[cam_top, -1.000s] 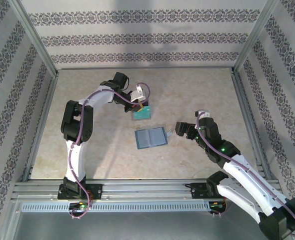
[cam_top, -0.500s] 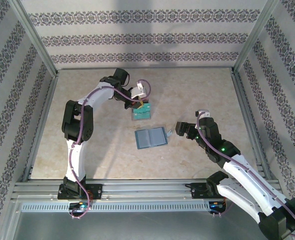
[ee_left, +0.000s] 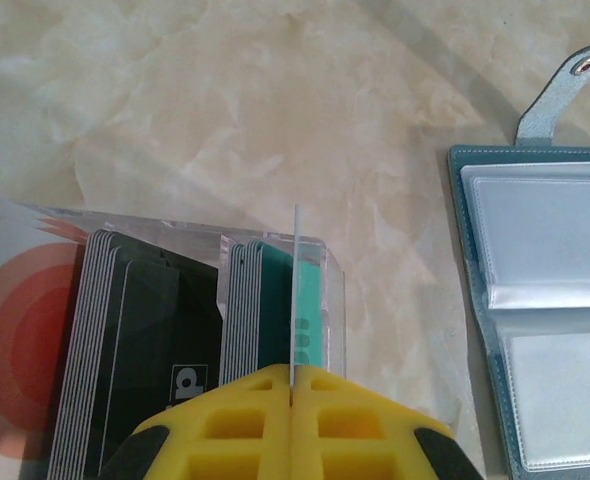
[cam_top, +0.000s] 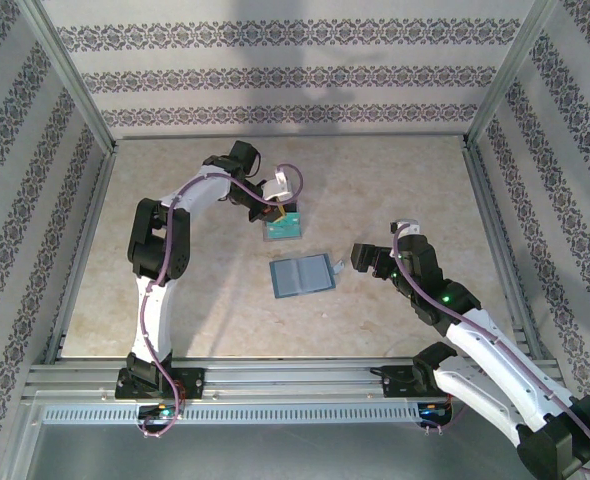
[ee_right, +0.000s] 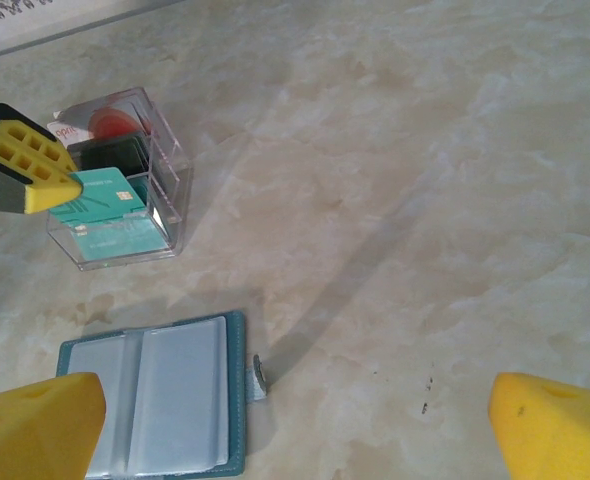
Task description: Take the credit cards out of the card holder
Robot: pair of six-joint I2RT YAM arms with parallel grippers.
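Depositing step: your left gripper [ee_left: 291, 392] clamped on teal card [ee_right: 100, 195] above clear box [ee_right: 171, 172]; next, let go. Right gripper [ee_right: 295, 430] fingers apart beside card holder [ee_right: 155, 400].

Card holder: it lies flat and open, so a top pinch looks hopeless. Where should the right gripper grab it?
Likely the snap tab on the card holder's edge, coming from the open right gripper's side: it alone juts past the flat panels.

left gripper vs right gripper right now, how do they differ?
Left gripper is shut on a teal-green card over the clear box; right gripper is open and empty. Left gripper sits beyond the card holder; right gripper is beside its strap side. Both have yellow fingers.
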